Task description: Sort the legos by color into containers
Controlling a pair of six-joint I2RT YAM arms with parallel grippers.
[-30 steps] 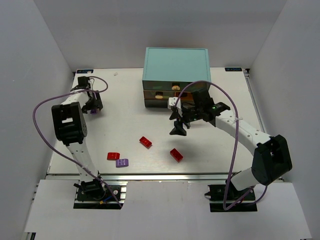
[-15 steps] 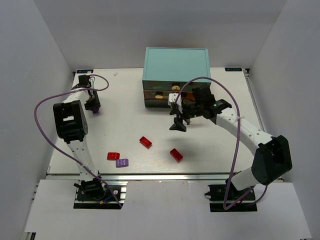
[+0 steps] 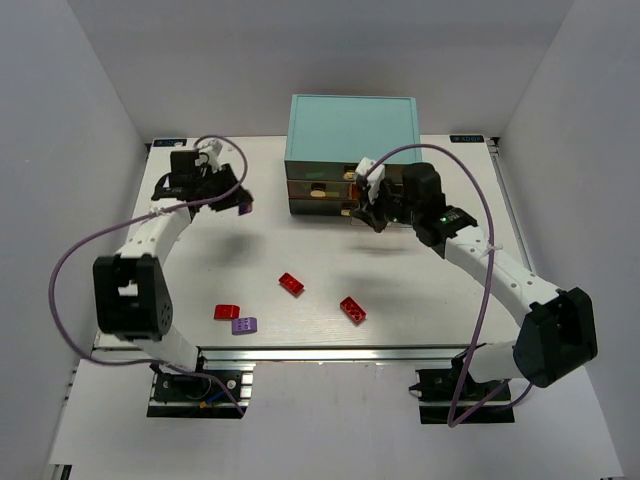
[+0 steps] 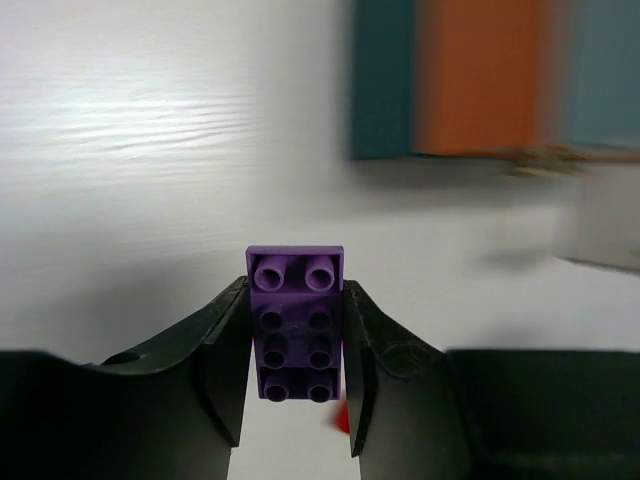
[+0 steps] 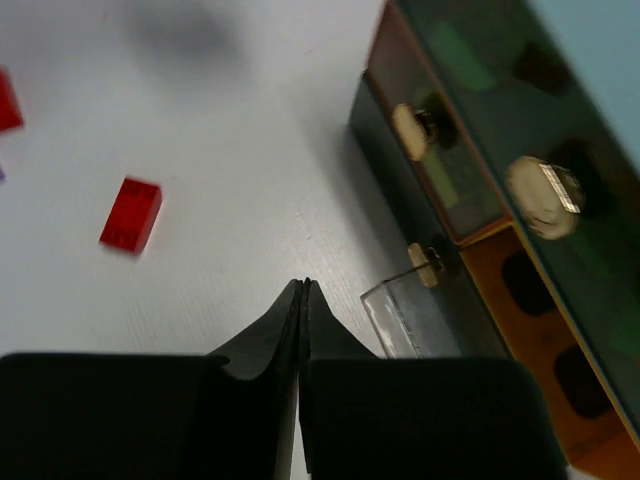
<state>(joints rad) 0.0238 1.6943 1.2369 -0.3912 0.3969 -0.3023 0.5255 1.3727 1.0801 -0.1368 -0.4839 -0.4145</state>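
Left gripper [image 3: 238,203] hangs over the table [image 3: 440,300] at about 10 o'clock from its centre, clamped on a purple lego [image 4: 295,330]. In the left wrist view both fingers [image 4: 222,345] press the brick's long sides. Its long axis runs along the fingers, the free end at 12 o'clock poking past the tips, studs facing the camera. Overhead, this gripper aims toward roughly 3 o'clock, at the cabinet [image 3: 352,130], which stands at the table's 12 o'clock. Right gripper [image 5: 302,290] is pinched closed with nothing between the tips, at the cabinet front just beside a clear drawer [image 5: 398,315] that is pulled out a little. Loose bricks lie flat around 6 to 7 o'clock. The centre red lego [image 3: 291,284] and right red lego [image 3: 352,309] have long axes running 10 to 4. The left red lego [image 3: 226,312] runs 9 to 3, with a second purple lego [image 3: 243,325] just beside it, also 9 to 3.
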